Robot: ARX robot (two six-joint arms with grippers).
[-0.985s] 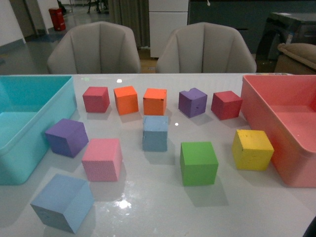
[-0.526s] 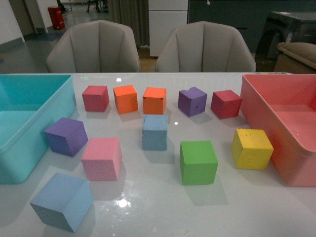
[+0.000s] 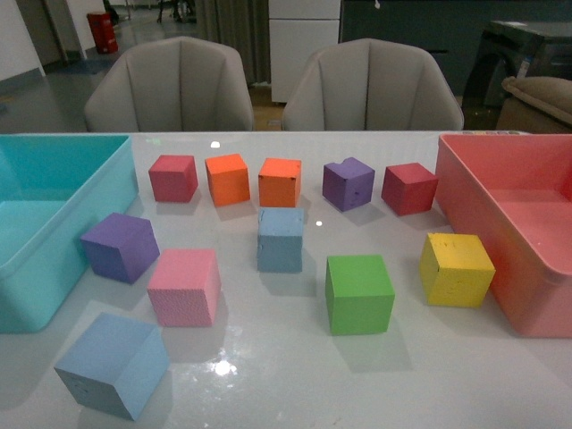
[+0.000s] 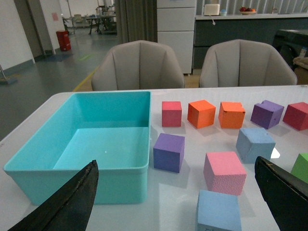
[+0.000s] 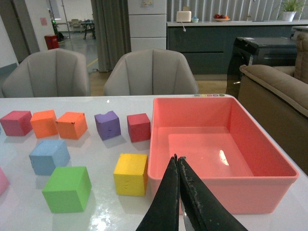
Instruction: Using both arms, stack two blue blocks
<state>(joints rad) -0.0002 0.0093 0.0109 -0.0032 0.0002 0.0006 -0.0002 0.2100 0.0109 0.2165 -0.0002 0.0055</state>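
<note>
Glossy tabletop [image 3: 402,375], 2 seemingly grainy pale-blue cubes [image 3: 281,239] [image 3: 113,365]

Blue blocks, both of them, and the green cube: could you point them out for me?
near blue block [image 3: 114,347], front view, on its top face
far blue block [image 3: 281,245], front view, on its front face
green cube [image 3: 360,304], front view, on its front face

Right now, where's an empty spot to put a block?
Bare table lies at the near edge, between the near blue block and the green cube, and before the yellow cube. The back row of five cubes is crowded.
</note>
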